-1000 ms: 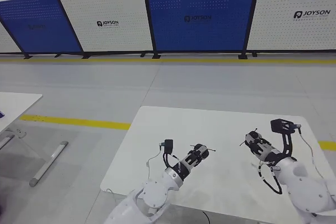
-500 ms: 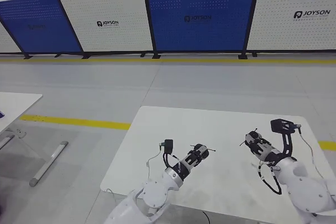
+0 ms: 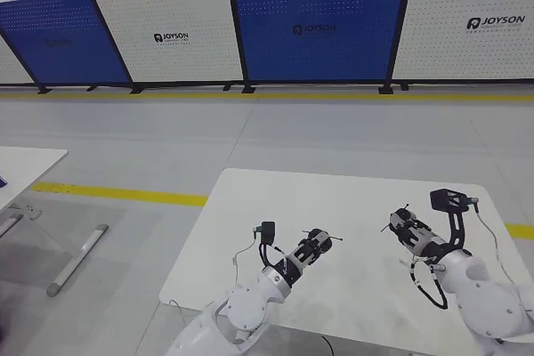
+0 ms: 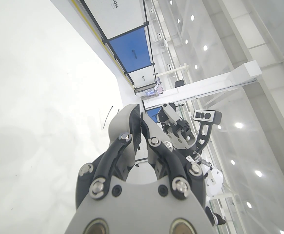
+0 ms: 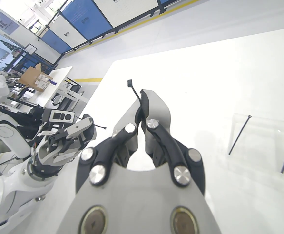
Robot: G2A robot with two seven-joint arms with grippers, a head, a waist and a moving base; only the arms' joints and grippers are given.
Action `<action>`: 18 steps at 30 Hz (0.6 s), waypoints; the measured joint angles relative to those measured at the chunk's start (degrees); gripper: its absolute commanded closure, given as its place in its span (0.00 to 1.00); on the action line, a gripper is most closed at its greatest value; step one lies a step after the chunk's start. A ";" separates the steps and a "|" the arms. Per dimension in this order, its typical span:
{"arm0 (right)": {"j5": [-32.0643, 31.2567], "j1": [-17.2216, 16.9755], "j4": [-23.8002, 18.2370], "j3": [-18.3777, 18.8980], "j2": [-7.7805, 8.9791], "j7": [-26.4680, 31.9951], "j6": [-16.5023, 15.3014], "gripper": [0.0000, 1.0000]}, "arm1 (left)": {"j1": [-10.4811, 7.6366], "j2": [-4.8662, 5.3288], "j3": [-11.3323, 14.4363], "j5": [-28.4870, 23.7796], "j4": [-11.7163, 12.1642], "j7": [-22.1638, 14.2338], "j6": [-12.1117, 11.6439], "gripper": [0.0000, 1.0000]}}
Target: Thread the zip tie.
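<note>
The right gripper [image 5: 142, 97] has its jaws closed tight on a zip tie [image 5: 134, 90], whose head end sticks out past the tips. The left gripper [image 4: 139, 118] is clamped too, pinching a second tie [image 5: 100, 126]. Farther out, spare ties [image 5: 239, 135] lie on the table [image 5: 205, 74].

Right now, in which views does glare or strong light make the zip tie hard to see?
Left wrist view: the table is washed out to bright white, and ceiling lamps glare. Right wrist view: lighting is even, so the zip tie in the right claw stands out dark. Top view: even light, no glare.
</note>
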 measured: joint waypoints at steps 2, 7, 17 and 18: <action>0.00 0.00 0.00 0.00 0.00 0.00 0.00 1.00 | 0.00 0.00 0.00 0.00 0.00 0.00 0.00 1.00; 0.00 0.00 0.00 0.00 0.00 0.00 0.00 1.00 | 0.00 0.00 0.00 0.00 0.00 0.00 0.00 1.00; 3.43 -2.26 -0.74 -1.78 -0.94 -7.23 -4.50 1.00 | -0.98 0.06 -0.55 3.66 0.62 0.68 -0.68 1.00; 4.85 -2.62 -0.57 -2.02 -1.14 -8.44 -5.30 1.00 | -1.14 0.05 -0.58 4.44 0.71 1.05 -0.86 1.00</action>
